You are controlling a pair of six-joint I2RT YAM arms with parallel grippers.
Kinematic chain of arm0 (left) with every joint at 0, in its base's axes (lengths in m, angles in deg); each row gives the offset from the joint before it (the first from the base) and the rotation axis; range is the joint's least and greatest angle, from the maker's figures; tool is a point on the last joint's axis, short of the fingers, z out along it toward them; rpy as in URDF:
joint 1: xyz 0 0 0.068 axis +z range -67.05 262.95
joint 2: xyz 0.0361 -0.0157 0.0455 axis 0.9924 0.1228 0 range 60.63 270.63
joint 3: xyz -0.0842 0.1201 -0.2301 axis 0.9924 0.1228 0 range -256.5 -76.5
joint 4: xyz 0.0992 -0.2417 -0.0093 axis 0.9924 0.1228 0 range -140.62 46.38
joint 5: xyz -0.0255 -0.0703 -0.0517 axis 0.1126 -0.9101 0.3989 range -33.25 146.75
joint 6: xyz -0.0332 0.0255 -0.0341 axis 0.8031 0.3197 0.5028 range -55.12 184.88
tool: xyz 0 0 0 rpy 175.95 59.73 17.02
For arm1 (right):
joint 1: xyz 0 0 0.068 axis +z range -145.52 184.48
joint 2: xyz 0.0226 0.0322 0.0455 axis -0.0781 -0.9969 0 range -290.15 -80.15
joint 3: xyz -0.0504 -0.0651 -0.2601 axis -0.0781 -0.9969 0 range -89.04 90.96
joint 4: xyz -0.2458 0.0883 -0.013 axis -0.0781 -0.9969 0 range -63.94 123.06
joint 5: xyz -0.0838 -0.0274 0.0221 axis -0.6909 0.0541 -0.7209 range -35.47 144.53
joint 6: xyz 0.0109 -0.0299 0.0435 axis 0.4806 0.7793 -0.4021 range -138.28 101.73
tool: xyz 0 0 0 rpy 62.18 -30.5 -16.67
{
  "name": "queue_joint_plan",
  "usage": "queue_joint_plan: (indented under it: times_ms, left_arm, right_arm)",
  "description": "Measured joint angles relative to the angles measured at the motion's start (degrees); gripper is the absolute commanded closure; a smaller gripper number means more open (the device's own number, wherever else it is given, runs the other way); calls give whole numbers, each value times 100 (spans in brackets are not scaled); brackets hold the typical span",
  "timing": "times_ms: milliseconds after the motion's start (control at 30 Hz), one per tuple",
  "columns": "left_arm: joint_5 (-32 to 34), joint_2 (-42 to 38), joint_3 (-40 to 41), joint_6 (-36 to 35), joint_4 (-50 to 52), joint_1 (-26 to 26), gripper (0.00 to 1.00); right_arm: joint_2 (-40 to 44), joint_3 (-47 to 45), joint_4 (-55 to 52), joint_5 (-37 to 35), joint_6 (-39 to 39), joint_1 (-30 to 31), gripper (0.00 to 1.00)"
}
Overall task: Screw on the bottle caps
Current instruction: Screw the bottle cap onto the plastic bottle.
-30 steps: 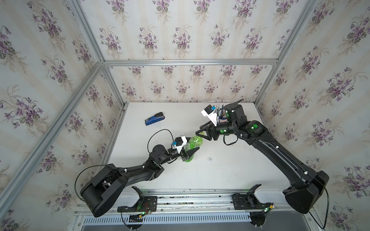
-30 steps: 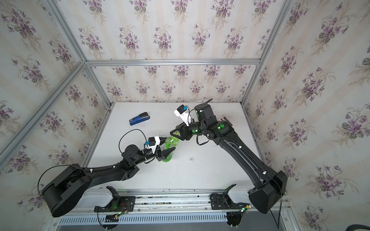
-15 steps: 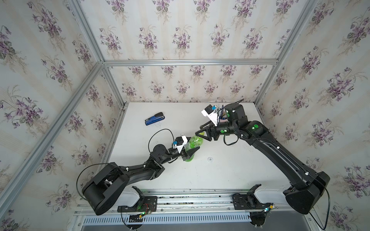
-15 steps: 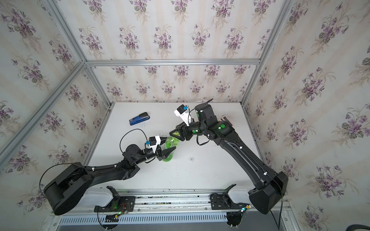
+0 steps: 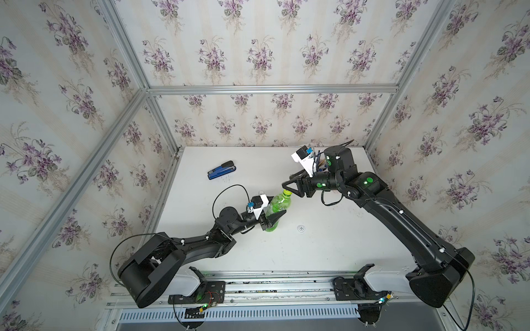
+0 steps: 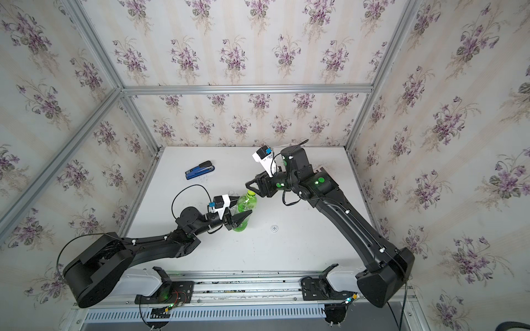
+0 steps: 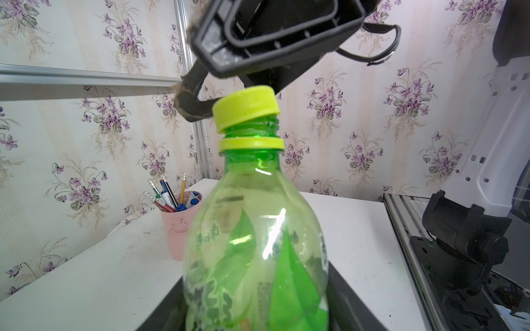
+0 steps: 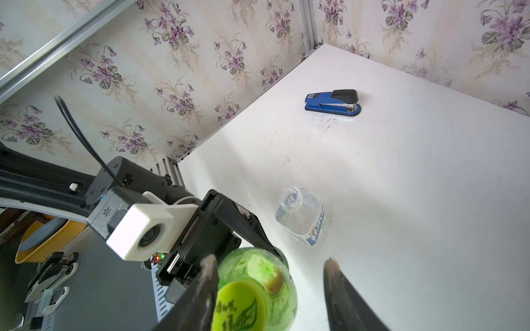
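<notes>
Our left gripper (image 5: pixel 276 219) pinches the green bottle (image 5: pixel 280 201), its cap (image 7: pixel 246 107) askew between the spread jaws of our right gripper (image 8: pixel 269 262); clear bottle (image 8: pixel 301 217) uncapped.

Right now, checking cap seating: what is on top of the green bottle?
The yellow-green cap sits tilted on the green bottle, neck threads bare on one side. The right gripper has jaws open around it. Thread engagement underneath is hidden.

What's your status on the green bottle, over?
Left tool clamped on green bottle. Right tool open at yellow-green cap, cap crooked on neck. Nothing in the way.
</notes>
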Motion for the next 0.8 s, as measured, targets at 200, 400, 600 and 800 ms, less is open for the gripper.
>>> queue_joint_plan:
  times_ms: [200,400,600,800]
  left_arm:
    - [31,-44,44,2,-2,0,39]
    - [111,-87,63,46,37,-7,39]
    - [271,-85,98,221,-2,2,39]
    - [313,-85,98,472,-68,7,39]
  right_arm:
    - [22,-142,26,-28,-26,-7,45]
    - [201,-439,313,-31,-129,-13,46]
    - [321,-667,603,-28,-173,-17,47]
    - [358,-813,903,7,-282,-17,47]
